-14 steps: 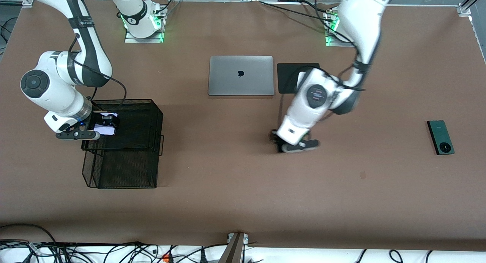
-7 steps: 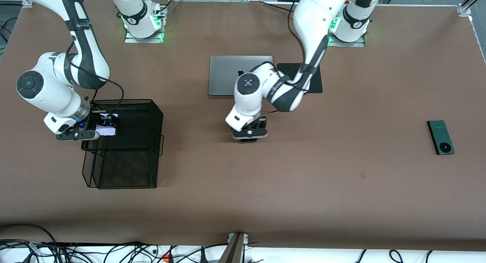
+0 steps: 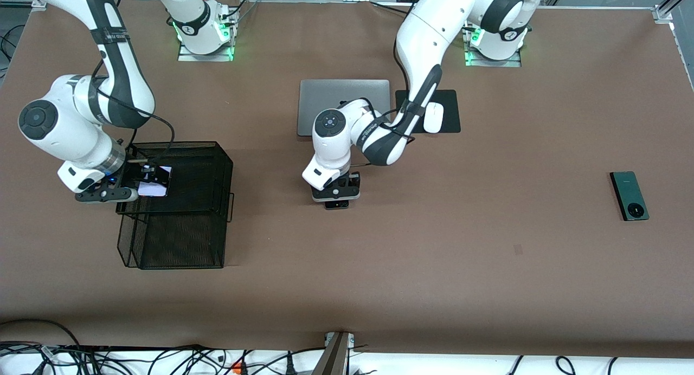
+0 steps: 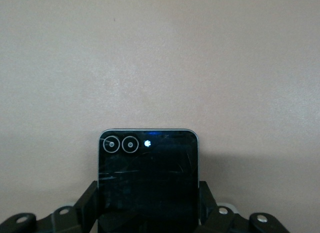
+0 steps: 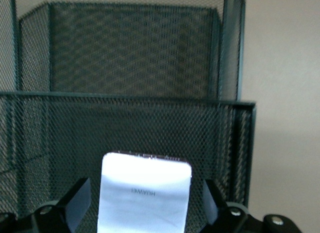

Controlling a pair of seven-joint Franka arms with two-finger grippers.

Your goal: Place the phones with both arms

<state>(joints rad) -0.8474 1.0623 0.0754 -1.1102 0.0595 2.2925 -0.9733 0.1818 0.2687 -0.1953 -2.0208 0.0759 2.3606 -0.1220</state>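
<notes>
Three phones in play, one lilac phone (image 3: pixel 154 181), one black phone (image 4: pixel 147 180), one green phone (image 3: pixel 629 195), two robot arms, two grippers, one mesh basket (image 3: pixel 179 239), one laptop (image 3: pixel 344 101), one mouse (image 3: pixel 433 117), one mouse pad (image 3: pixel 451 112)

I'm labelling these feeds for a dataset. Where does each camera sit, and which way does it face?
Front view: high across the table, facing both bases; shows both arms, mesh basket, laptop.
Left wrist view: on the left arm, looking down past the left gripper shut on the black phone.
Right wrist view: on the right arm, over the basket; right gripper open around the lilac phone.
Shared: both phones also appear in front view.
</notes>
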